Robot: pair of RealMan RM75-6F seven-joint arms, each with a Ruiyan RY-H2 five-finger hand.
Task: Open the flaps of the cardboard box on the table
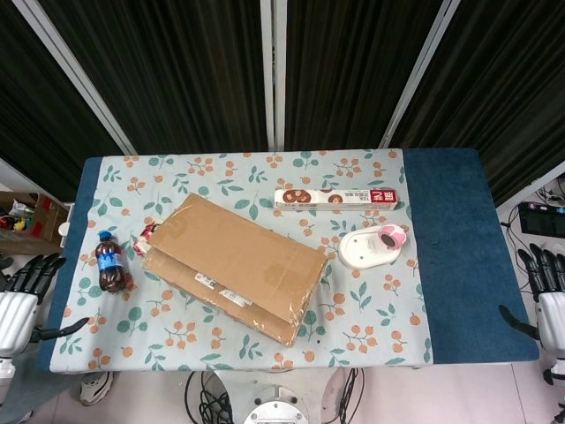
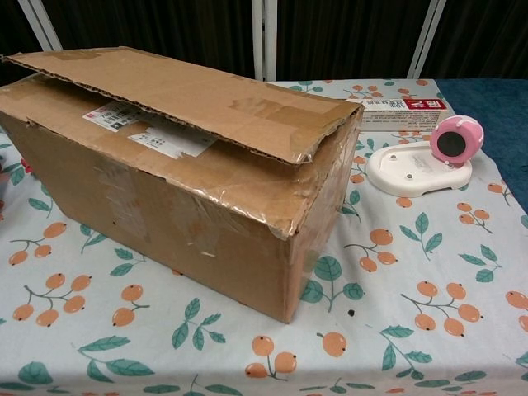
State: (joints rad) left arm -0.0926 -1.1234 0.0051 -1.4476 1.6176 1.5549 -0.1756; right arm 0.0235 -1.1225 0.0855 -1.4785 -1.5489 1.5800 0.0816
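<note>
Both hands hung off the table's edges, fingers spread and holding nothing: left hand [image 1: 19, 305] and right hand [image 1: 549, 305]. The cardboard box [image 1: 232, 265] sat mid-table, its flaps [image 2: 194, 95] lying nearly closed.

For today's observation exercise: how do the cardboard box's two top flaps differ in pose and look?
The far flap lies uppermost and overlaps the near flap, with its edge lifted slightly off it. The near flap carries white printed labels; the far flap shows only tape. Both are brown cardboard and still folded down over the box.
</note>
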